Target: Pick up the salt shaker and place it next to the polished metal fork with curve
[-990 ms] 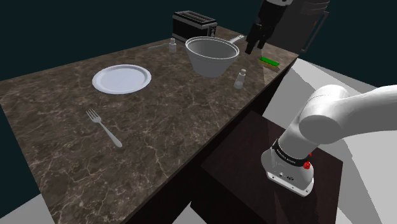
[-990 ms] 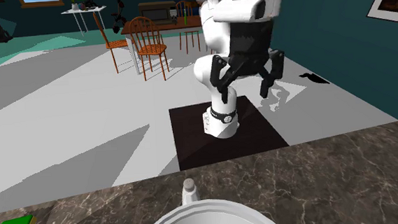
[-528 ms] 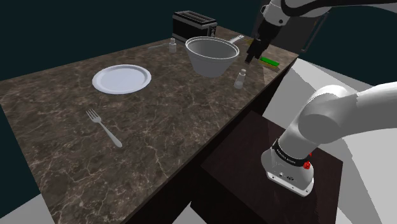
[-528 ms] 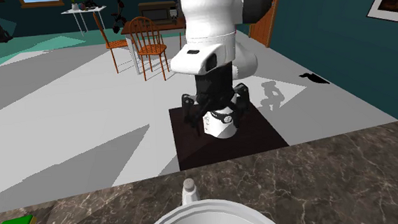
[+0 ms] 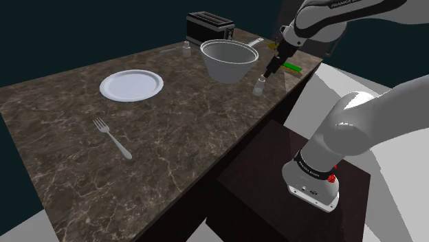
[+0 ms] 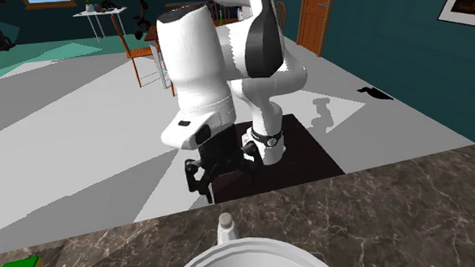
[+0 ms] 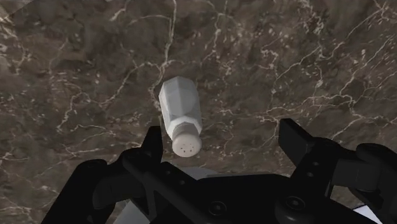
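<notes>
The salt shaker (image 5: 259, 85), small, pale and faceted with a holed cap, stands upright on the dark marble counter (image 5: 179, 130) near its edge by the stand. My gripper (image 5: 269, 73) hangs open just above it, apart from it. In the wrist view the shaker (image 7: 181, 114) lies under the gripper (image 7: 222, 143), closer to one finger (image 7: 153, 143) than to the other, touching neither. The second exterior view has the gripper (image 6: 224, 175) above and behind the shaker (image 6: 226, 229). The metal fork (image 5: 110, 136) lies far off toward the shoulder view's left.
A large grey bowl with a handle (image 5: 228, 59) stands right beside the shaker. A white plate (image 5: 132, 85), a second small shaker (image 5: 185, 47), a black toaster (image 5: 210, 26) and a green flat item (image 5: 292, 67) sit on the counter. The counter edge runs near the shaker.
The arm has swung down and toward the shaker, bringing the gripper from high above the counter's far corner to just over the shaker. The fingers stayed open.
</notes>
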